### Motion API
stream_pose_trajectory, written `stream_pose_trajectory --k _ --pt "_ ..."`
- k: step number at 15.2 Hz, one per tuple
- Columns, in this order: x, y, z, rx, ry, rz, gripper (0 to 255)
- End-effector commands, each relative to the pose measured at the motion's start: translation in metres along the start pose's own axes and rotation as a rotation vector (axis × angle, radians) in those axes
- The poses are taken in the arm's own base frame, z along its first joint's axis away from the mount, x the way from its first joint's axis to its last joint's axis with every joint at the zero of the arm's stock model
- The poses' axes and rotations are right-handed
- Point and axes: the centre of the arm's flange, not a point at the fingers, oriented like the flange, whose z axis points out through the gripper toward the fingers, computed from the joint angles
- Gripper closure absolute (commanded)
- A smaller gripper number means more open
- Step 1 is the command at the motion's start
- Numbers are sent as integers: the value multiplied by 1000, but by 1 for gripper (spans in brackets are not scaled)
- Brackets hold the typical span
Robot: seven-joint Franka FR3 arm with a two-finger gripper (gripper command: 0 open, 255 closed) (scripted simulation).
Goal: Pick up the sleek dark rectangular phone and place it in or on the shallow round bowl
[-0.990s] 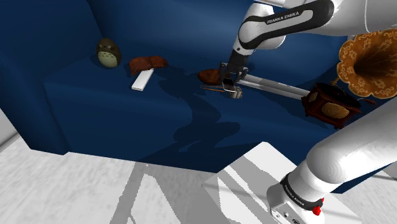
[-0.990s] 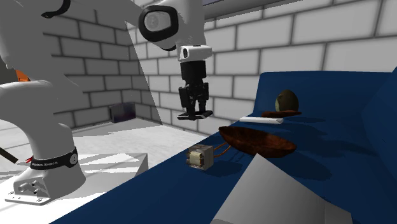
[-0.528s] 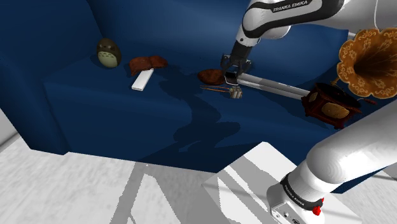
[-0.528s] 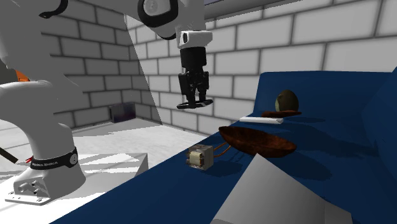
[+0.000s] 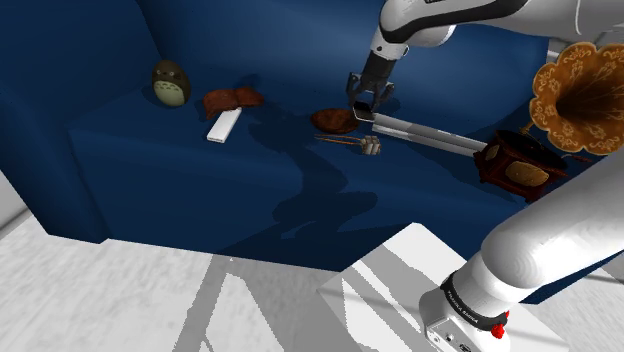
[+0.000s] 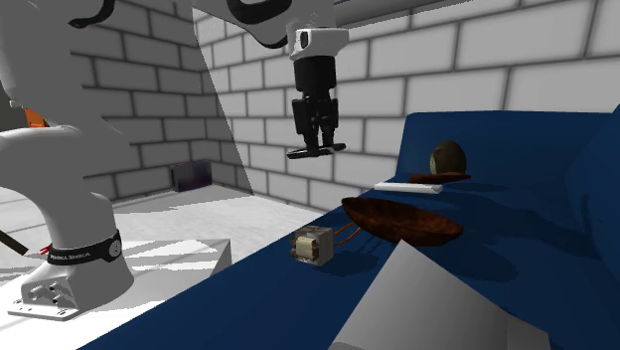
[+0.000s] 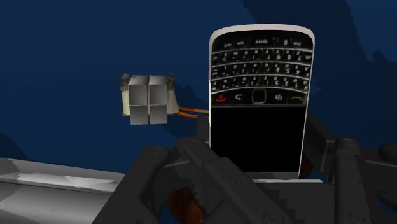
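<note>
Gripper: the black two-finger gripper is hanging in the air on the white arm and pointing down. Its fingers are clasping the phone by its two long sides.
Phone: the phone is dark with a silver rim, rows of small keys and a black screen. It is being held flat, raised well clear of the seat.
Bowl: a shallow round brown bowl is sitting on the blue sofa seat. In the second exterior view the phone is hanging above it and off to its left, not touching it.
Small part: a grey boxy transformer with orange wires is lying on the seat just beside the bowl.
Far end of seat: a flat white slab is lying near a brown lump and a round owl-like figure, all well apart from the gripper.
Near the stand: a gramophone with a brown horn is standing on a dark red box.
Background: a grey brick wall is showing behind the sofa.
</note>
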Motion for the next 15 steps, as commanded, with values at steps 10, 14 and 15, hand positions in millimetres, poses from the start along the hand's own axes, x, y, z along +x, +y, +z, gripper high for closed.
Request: stream_pose_trajectory --k 10,14,15 --pt "152 -11 4 0 0 0 255" --pt "150 -10 25 0 0 0 255" --pt "150 -9 30 0 0 0 255"
